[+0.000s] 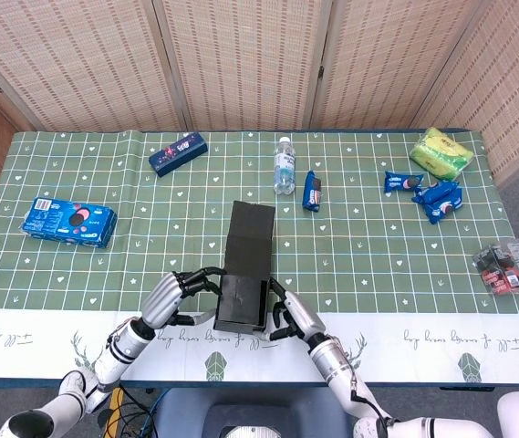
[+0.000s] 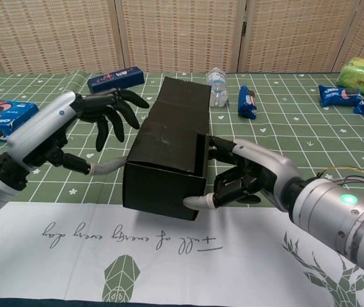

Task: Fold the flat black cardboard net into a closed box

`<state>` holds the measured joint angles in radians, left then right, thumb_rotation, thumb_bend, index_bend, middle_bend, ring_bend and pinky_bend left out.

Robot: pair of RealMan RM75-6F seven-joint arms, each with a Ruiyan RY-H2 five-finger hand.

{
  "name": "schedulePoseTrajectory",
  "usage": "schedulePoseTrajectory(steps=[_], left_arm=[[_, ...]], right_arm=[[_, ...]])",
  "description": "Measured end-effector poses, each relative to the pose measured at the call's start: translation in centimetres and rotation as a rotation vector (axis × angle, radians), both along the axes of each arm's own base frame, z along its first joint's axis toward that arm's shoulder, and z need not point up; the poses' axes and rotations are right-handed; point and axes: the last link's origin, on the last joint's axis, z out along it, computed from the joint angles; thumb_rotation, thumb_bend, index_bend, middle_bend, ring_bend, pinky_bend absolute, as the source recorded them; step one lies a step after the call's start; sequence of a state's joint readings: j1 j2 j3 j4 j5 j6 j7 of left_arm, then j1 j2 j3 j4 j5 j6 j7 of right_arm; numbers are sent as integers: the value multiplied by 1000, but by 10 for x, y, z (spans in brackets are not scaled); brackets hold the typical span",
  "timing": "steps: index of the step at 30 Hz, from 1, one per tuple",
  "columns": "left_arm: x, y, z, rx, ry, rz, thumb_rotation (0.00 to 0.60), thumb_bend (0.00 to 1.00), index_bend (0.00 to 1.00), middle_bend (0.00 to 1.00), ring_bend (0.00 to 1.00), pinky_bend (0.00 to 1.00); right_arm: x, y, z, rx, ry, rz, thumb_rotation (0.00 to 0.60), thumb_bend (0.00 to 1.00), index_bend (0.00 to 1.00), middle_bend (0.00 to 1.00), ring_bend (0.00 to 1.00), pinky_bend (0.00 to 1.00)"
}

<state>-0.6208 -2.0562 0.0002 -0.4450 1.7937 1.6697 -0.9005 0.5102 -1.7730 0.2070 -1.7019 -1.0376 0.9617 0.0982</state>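
The black cardboard box (image 1: 244, 265) (image 2: 169, 153) stands near the table's front edge, its lid panel stretching away towards the bottle. My left hand (image 1: 179, 294) (image 2: 95, 121) presses on the box's left side with its thumb, the fingers open in the air. On the right side my right hand (image 1: 288, 316) (image 2: 249, 182) grips the box, thumb under the front corner and fingers along the wall. In the chest view the near face looks shut.
A water bottle (image 1: 284, 165) and a blue snack pack (image 1: 312, 191) stand behind the box. A blue cookie box (image 1: 67, 222) lies at the left, a small blue box (image 1: 177, 151) at the back, and several snack bags (image 1: 441, 151) at the right.
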Motion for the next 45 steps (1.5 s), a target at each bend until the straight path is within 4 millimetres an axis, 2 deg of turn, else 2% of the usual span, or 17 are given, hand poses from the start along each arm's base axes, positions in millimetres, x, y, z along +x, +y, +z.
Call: schedulePoseTrajectory(steps=[5, 7, 9, 10, 11, 15, 22, 35, 39, 45], left_arm=[[-1, -2, -9, -10, 40, -25, 600, 162, 437, 274, 505, 686], [-1, -3, -12, -16, 52, -28, 600, 162, 435, 274, 547, 688], [-1, -2, -14, -18, 65, -30, 600, 162, 431, 274, 545, 688], [-1, -2, -15, -18, 72, -31, 600, 162, 427, 274, 500, 688], [-1, -1, -16, -18, 83, -33, 600, 162, 423, 274, 497, 688], [-2, -1, -20, -19, 118, -37, 600, 162, 402, 274, 516, 688], [-4, -2, -25, -23, 162, -41, 600, 162, 352, 259, 484, 688], [-8, -8, -33, -73, 190, -44, 600, 161, 347, 257, 486, 688], [-9, -11, -32, -78, 184, -49, 600, 162, 348, 257, 487, 688], [-14, -17, -30, -86, 175, -53, 600, 162, 352, 257, 488, 688]], right_arm=[[-3, -3, 0, 19, 29, 3, 600, 691, 307, 413, 722, 991], [-4, -3, -1, 25, 44, 12, 600, 695, 307, 413, 722, 991], [-6, -4, -1, 33, 53, 15, 600, 695, 307, 413, 722, 991], [-6, -4, -1, 37, 59, 17, 600, 696, 307, 413, 722, 991], [-7, -5, -1, 39, 63, 19, 600, 696, 307, 413, 722, 991], [-9, -6, -1, 47, 89, 39, 600, 695, 307, 413, 722, 991], [-10, -12, -3, 51, 151, 100, 600, 702, 307, 413, 722, 991], [-17, -12, -7, 54, 219, 189, 600, 702, 307, 388, 722, 995], [-18, -12, -7, 47, 231, 218, 600, 630, 307, 371, 722, 995], [-21, -12, -6, 38, 234, 245, 600, 456, 307, 353, 721, 995]])
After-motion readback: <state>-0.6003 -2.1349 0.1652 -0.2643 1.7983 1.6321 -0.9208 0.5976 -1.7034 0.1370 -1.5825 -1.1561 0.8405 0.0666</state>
